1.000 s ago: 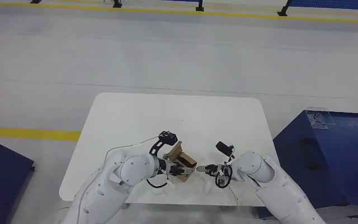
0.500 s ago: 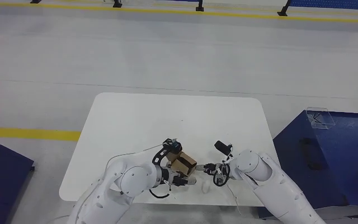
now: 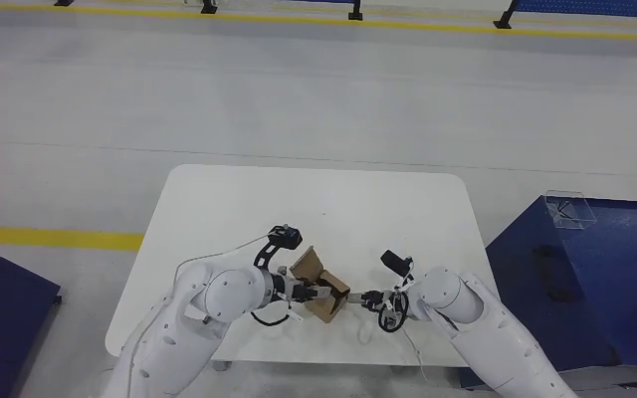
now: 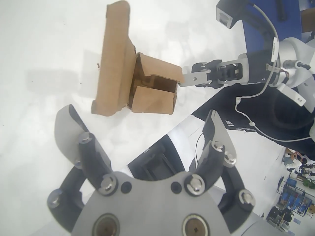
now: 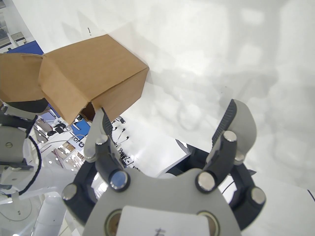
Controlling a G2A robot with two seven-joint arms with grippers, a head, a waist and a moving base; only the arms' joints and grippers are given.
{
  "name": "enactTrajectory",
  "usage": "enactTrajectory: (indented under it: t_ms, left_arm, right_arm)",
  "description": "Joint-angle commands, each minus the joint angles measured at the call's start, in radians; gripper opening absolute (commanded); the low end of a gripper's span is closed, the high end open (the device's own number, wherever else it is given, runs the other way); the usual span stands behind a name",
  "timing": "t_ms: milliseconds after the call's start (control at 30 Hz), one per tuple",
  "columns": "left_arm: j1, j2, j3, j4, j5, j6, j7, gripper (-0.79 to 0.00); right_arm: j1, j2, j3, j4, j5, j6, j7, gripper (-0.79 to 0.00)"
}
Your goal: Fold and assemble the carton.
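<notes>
**Left gripper [image 4: 137,117] backed off the carton [image 4: 147,84]**

Its fingers [image 4: 71,124] are spread wide with nothing in them, just short of the carton. The right gripper [image 5: 167,106] is wide open too, one finger touching the carton's edge. Carton lies diagonally near the table's [image 3: 299,199] front edge between both, open end and long flap facing the left gripper.

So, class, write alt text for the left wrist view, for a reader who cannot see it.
A half-folded brown carton lies on a white table, flaps open. The right gripper has a fingertip against one flap's edge. The left gripper, open, sits in the foreground, clear of the carton.
</notes>
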Motion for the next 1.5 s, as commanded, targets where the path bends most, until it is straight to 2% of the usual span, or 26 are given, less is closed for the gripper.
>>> enactTrajectory:
  t_ms: [0,233,467,733,1167,1467]
  left_arm:
    - [-0.018,-0.004,0.01,0.02,-0.017,-0.022,0.005,0.0]
    - [-0.038,-0.014,0.06,0.007,-0.014,-0.054,0.003,0.0]
    - [0.0,-0.007,0.06,-0.047,-0.001,-0.071,-0.016,0.0]
    - [0.027,-0.009,0.099,-0.117,0.05,-0.051,0.001,0.0]
    - [-0.071,-0.048,0.215,-0.051,0.1,-0.014,-0.011,0.0]
    - [-0.087,-0.068,0.263,-0.015,0.112,0.002,-0.011,0.0]
  right_arm:
    - [-0.002,0.0,0.0,-0.001,0.0,0.002,-0.003,0.0]
    - [-0.003,-0.002,-0.014,-0.011,-0.011,0.014,-0.007,0.0]
    - [0.0,-0.004,-0.017,-0.01,-0.021,0.024,-0.02,0.0]
    - [-0.001,-0.003,-0.012,0.001,-0.044,0.026,-0.038,0.0]
    - [-0.03,0.003,0.018,-0.019,-0.045,0.005,-0.067,0.0]
    - [-0.031,0.004,0.056,0.004,-0.02,-0.037,-0.094,0.0]
